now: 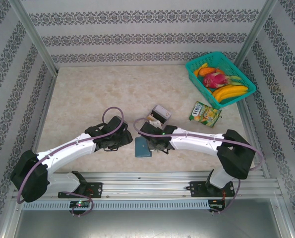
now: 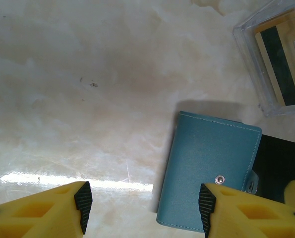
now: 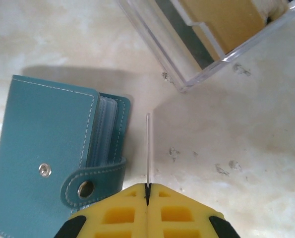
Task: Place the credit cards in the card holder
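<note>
Between patterned walls [image 1: 137, 29] — pale marbled tabletop [image 1: 102, 89]

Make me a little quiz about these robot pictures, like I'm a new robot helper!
1. True or false: the right gripper is shut on a thin plastic card seen edge-on.
2. The tan-gold cards lie in: A) the clear rectangular plastic tray, B) a drawer, C) a cup.
3. Fill in: the left gripper, hanging by the small teal-blue leather-like wallet, has its jaws ____.

Key: 1 true; 2 A; 3 open.
</note>
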Tool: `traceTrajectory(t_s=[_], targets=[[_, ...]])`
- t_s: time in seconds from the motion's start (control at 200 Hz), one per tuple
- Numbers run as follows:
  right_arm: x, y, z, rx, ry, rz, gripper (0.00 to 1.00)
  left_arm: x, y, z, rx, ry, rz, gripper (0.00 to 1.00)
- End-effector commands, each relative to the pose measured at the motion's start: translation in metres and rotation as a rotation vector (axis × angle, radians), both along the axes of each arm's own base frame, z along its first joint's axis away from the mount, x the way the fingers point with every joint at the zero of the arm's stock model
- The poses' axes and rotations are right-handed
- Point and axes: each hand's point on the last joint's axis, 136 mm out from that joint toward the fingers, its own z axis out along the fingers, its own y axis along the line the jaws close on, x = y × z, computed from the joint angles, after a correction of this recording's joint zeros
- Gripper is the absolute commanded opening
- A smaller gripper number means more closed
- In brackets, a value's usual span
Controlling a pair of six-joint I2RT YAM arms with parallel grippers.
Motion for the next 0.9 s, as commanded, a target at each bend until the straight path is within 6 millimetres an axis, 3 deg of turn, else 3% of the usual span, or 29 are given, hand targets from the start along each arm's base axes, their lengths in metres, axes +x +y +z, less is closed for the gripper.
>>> traceTrajectory(t_s=[0.0, 0.155, 0.225, 0.5, 0.894], targets=[[-0.001, -0.007, 0.030, 0.103, -0.039, -0.036, 0.00, 0.005, -0.001, 0.000, -0.015, -0.012, 0.001, 0.63], [-0.001, 0.006, 0.059, 0.252, -0.074, -0.031, 0.00, 0.006, -0.001, -0.002, -0.014, -0.011, 0.008, 0.63], [-0.002, 0.018, 0.062, 0.292, -0.066, -0.014, 0.00, 0.006, 0.000, -0.002, -0.012, -0.010, 0.013, 0.63], [-0.005, 0.052, 0.041, 0.283, -0.025, 0.014, 0.00, 0.003, 0.005, 0.001, -0.007, -0.016, 0.023, 0.64], [-0.005, 0.048, 0.034, 0.142, -0.038, 0.029, 0.00, 0.004, 0.004, 0.000, -0.011, -0.015, 0.022, 0.64]])
